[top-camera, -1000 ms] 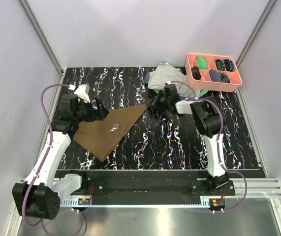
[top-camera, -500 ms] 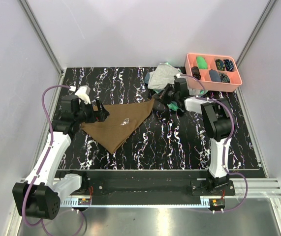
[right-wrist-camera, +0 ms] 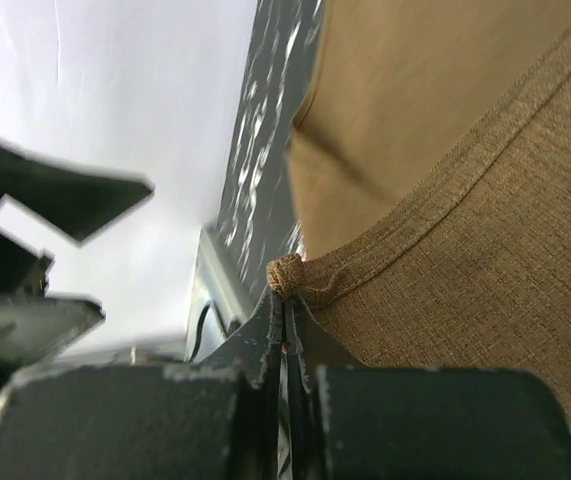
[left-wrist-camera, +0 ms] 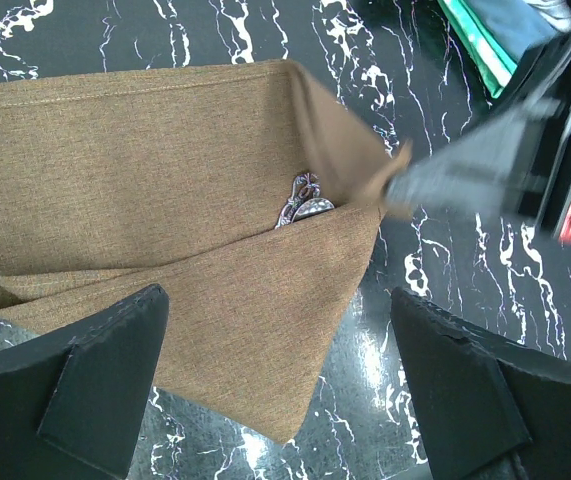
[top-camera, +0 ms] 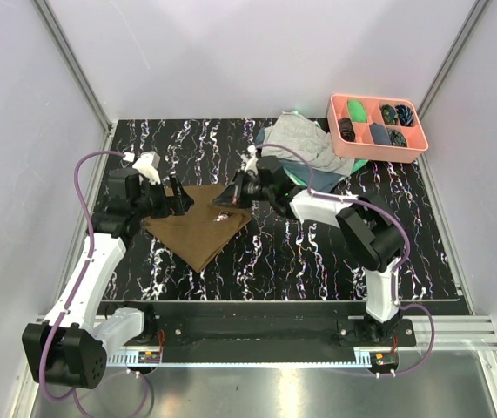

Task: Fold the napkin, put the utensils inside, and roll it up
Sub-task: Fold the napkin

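The brown napkin (top-camera: 194,231) lies folded on the black marbled table, left of centre. My right gripper (top-camera: 232,197) is shut on its right corner and holds that corner lifted over the cloth; the pinched corner (right-wrist-camera: 287,272) bulges just above the closed jaws (right-wrist-camera: 285,300). Silver utensils (left-wrist-camera: 303,200) peek out from under the raised flap. My left gripper (left-wrist-camera: 285,400) hovers open over the napkin's left part, its fingers (left-wrist-camera: 75,400) wide apart and holding nothing. In the top view it sits at the napkin's left corner (top-camera: 174,198).
A pink compartment tray (top-camera: 335,111) with small items stands at the back right. A grey cloth (top-camera: 296,139) lies bunched beside it over a green cloth (top-camera: 352,165). The green cloth's edge (left-wrist-camera: 475,40) shows in the left wrist view.
My right gripper has carried the napkin's right corner leftward, back over the cloth, folding a flap over the utensils. The left arm has hardly moved.
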{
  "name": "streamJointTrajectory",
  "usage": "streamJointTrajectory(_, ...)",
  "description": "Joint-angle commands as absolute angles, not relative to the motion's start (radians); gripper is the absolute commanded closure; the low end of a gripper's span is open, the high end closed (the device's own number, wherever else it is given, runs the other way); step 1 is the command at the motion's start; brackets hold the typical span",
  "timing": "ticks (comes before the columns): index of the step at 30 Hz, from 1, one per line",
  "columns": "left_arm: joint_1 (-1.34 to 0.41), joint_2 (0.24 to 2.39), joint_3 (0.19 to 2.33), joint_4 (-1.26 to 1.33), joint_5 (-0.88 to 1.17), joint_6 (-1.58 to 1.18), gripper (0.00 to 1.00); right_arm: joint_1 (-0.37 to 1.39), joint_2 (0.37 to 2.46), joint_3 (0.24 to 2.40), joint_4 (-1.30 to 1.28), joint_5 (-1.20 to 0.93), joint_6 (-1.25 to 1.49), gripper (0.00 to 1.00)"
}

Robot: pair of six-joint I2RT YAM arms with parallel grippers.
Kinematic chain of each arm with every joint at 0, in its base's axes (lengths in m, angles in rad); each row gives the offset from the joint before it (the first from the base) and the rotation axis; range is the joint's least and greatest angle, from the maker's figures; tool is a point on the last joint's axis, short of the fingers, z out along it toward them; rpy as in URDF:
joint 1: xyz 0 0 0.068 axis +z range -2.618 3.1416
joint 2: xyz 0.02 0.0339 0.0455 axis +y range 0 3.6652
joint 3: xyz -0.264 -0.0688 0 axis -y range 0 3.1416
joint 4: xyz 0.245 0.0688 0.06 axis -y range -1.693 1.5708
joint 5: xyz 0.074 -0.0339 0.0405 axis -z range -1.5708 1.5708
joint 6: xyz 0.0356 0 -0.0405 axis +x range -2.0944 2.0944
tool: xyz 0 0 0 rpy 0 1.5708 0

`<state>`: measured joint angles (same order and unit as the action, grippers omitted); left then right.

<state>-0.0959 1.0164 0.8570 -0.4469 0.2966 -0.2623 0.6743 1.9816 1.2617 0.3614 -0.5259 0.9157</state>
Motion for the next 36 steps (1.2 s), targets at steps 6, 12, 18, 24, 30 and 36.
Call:
streamJointTrajectory(6,-0.091,0.997,0.845,-0.4,0.342,-0.267,0.04,0.825,1.98,1.252,0.443,-0.609,0.988,1.0)
streamJointTrajectory(12,-0.091,0.991,0.841,-0.397,0.347,-0.268,0.04,0.885,2.063,1.261,0.436,-0.623,0.974,1.0)
streamJointTrajectory(18,-0.091,0.992,0.838,-0.393,0.354,-0.272,0.04,0.907,2.134,1.241,0.436,-0.655,0.962,1.0)
streamJointTrajectory(24,-0.091,0.991,0.834,-0.388,0.359,-0.273,0.04,0.923,2.169,1.229,0.431,-0.663,0.948,1.0)
streamJointTrajectory(30,-0.091,0.992,0.833,-0.39,0.359,-0.275,0.04,0.931,2.175,1.249,0.426,-0.683,0.937,0.81)
streamJointTrajectory(36,-0.091,0.999,0.83,-0.385,0.357,-0.278,0.04,0.931,2.086,1.241,0.367,-0.693,0.846,0.43)
